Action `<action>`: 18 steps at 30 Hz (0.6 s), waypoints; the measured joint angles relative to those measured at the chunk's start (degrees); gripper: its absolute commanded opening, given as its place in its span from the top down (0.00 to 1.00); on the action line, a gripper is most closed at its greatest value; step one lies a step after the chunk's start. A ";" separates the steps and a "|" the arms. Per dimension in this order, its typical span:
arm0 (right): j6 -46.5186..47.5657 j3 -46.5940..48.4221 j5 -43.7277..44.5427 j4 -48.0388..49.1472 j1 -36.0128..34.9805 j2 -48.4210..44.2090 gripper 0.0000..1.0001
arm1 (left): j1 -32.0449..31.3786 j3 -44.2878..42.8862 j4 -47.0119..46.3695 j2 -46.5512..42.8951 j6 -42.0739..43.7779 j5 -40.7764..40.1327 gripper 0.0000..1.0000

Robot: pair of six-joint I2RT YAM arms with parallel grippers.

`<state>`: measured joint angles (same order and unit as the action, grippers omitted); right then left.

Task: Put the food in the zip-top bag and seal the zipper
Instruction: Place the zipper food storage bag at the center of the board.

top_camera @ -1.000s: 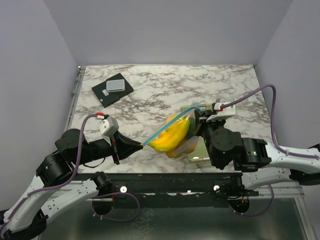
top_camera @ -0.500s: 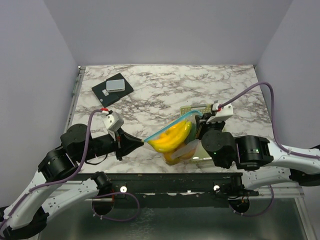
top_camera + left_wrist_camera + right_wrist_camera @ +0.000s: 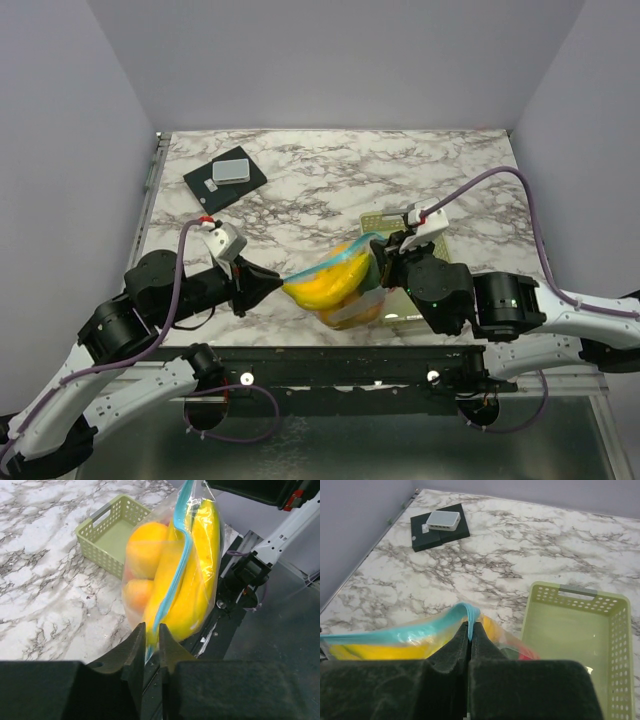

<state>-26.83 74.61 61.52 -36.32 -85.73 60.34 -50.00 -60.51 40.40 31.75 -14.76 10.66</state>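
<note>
The zip-top bag (image 3: 340, 285) hangs between my two grippers over the table's near edge, with the food inside. Through the clear plastic I see yellow banana pieces (image 3: 200, 570), an orange ball (image 3: 145, 545) and a bit of red (image 3: 527, 655). The light blue zipper (image 3: 182, 555) runs along the bag's top edge. My right gripper (image 3: 470, 624) is shut on the zipper's right end (image 3: 472, 614). My left gripper (image 3: 151, 627) has its jaws a narrow gap apart, and the zipper's left end lies in that gap. In the top view the left gripper (image 3: 280, 288) and right gripper (image 3: 378, 250) flank the bag.
A pale green mesh basket (image 3: 575, 630) stands on the marble table just right of the bag, partly under my right arm. A black pad with a small grey box (image 3: 225, 178) lies at the far left. The table's near edge and black frame run just under the bag.
My right gripper has carried its end of the zipper left and nearer, and the bag sags lower. My left jaws, pinched tight before, now stand slightly parted.
</note>
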 measured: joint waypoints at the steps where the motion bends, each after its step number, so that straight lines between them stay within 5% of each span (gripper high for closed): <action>1: 0.92 -0.02 -1.09 0.74 0.04 -0.17 0.99 | 0.00 0.28 0.07 -0.11 0.04 -0.20 0.71; 18: 8.66 -0.13 -17.03 4.98 0.09 -2.01 0.99 | -0.02 2.27 -0.59 1.53 2.19 2.16 0.32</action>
<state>-18.17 74.48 44.49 -31.33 -85.65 58.33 -50.02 -58.24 39.81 33.28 -12.58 12.82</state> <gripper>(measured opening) 0.012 0.624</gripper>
